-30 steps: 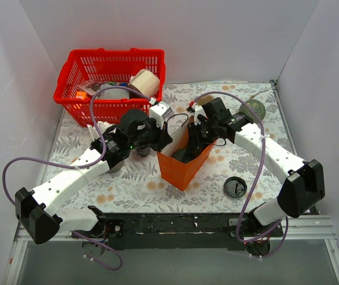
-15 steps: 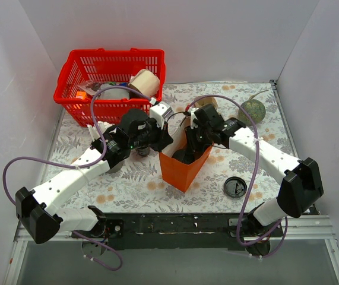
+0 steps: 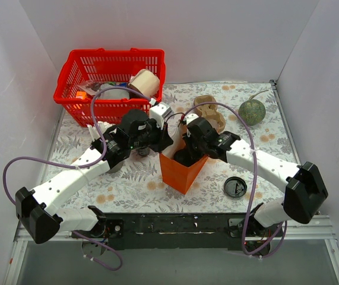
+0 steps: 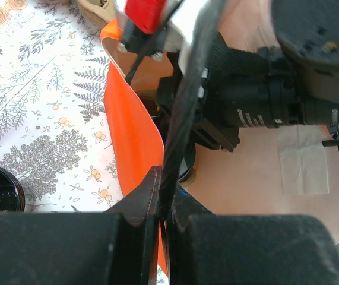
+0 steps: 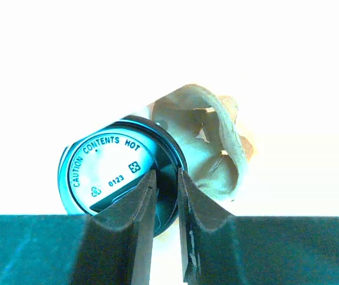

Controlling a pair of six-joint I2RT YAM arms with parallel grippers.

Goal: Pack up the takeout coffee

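The takeout coffee, a black cup with a lid that reads "CAUTION CONTENTS HOT", is held at its rim by my right gripper, which is shut on it. In the top view that gripper reaches down into the open orange paper bag, and the cup is mostly hidden under it. My left gripper is shut on the bag's black cord handle at the bag's left rim. In the left wrist view its jaws pinch the cord.
A red basket of items stands at the back left. A beige pulp cup carrier lies behind the bag, and it also shows in the right wrist view. A green melon is at the back right. A flat black lid lies right of the bag.
My right gripper has moved left and down, deeper into the bag, with the cup in it, uncovering the pulp carrier behind it. The left arm has held still on the handle.
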